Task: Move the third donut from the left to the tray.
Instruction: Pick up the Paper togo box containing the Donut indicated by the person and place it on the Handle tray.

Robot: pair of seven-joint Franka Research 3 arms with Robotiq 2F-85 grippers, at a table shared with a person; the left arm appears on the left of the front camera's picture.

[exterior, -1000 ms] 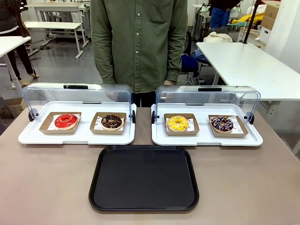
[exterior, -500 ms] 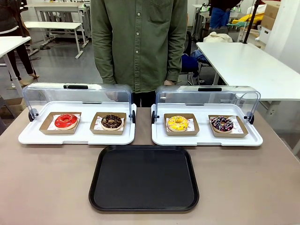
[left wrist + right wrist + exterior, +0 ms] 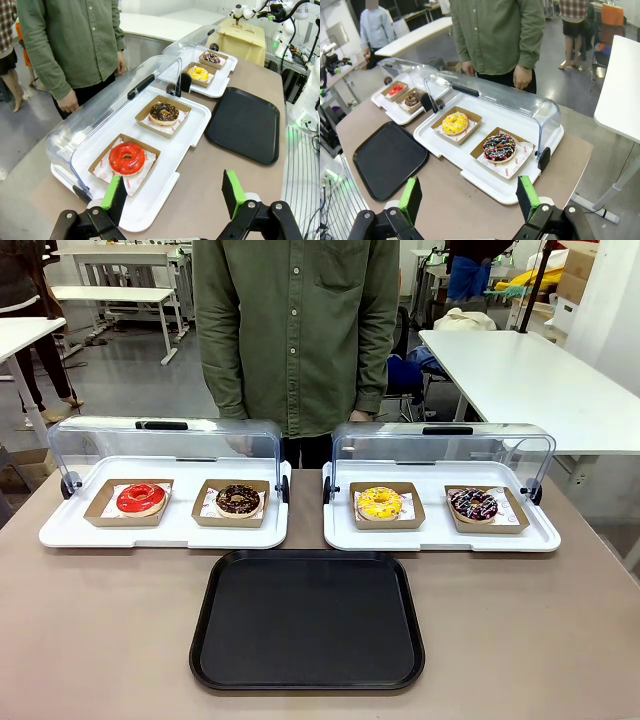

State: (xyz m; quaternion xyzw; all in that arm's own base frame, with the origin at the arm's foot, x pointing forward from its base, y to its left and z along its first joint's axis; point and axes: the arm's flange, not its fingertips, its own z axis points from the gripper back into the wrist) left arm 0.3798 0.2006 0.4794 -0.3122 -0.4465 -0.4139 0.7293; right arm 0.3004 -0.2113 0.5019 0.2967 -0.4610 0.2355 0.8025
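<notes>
no change vs prev: third donut (image 3: 380, 503) same spot.

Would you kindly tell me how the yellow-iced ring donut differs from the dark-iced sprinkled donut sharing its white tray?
The yellow-iced ring donut has bright yellow icing with small white sprinkles; the dark-iced donut has chocolate-brown icing with multicoloured sprinkles. The yellow one sits toward the robot's left in the white tray, the dark one toward its right. Both are rings in shallow brown cardboard holders.

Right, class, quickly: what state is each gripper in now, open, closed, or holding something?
Left gripper: open, holding nothing.
Right gripper: open, holding nothing.
</notes>
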